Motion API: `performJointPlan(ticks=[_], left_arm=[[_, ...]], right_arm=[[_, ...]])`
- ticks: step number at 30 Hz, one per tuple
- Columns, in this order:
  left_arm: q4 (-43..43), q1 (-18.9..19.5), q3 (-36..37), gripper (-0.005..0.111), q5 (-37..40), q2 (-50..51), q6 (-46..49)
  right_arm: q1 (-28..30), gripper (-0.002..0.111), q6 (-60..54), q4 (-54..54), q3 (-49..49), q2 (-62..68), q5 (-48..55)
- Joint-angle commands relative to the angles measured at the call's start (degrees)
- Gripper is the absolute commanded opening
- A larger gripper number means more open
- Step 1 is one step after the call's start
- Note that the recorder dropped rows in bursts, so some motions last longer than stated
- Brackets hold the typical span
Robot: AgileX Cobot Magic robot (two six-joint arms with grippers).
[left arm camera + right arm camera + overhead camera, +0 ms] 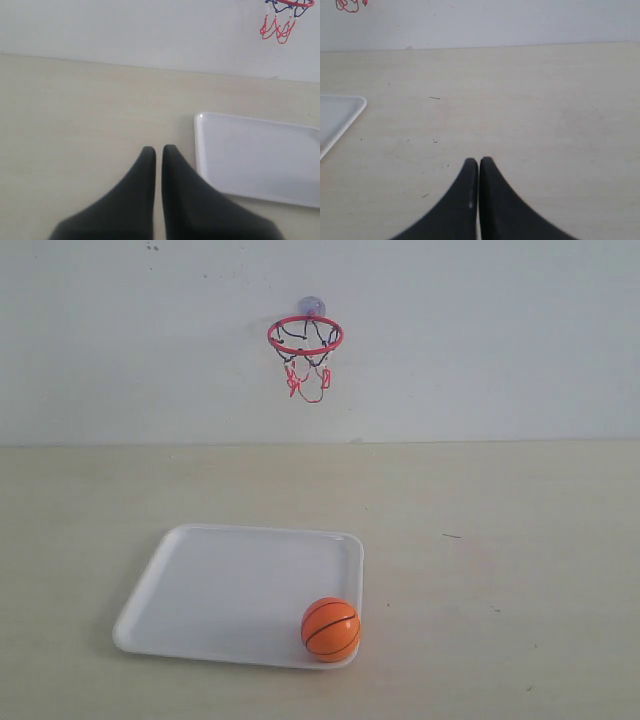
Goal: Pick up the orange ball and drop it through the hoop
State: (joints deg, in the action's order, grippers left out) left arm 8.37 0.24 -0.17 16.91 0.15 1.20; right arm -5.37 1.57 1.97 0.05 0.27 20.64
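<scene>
The orange ball (pixel 331 629) with black seams rests in the near right corner of a white tray (pixel 200 590). The hoop (pixel 305 337), a red ring with a black-and-red net and a clear suction cup, sticks to the white wall above the table; its net (pixel 279 26) also shows in the left wrist view. Neither arm appears in the exterior view. My left gripper (pixel 159 149) is shut and empty over bare table beside the tray (pixel 260 160). My right gripper (pixel 479 161) is shut and empty over bare table. The ball is out of both wrist views.
The table is pale wood with a few small dark marks (pixel 452 536). A corner of the tray (pixel 340 115) shows in the right wrist view. The white wall stands along the table's far edge.
</scene>
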Motion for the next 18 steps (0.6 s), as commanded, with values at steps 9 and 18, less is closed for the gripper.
performJointPlan(ticks=[9,18], left_arm=[[-0.46,-0.24,0.17,0.004,0.01,-0.15,-0.37],[-0.46,-0.24,0.17,0.004,0.01,-0.15,-0.37]], right_arm=[[0.14,0.0,-5.09,-3.94,-0.05,-0.27,-13.19],[0.14,0.0,4.8,-1.97,-0.05,-0.27,-44.07]])
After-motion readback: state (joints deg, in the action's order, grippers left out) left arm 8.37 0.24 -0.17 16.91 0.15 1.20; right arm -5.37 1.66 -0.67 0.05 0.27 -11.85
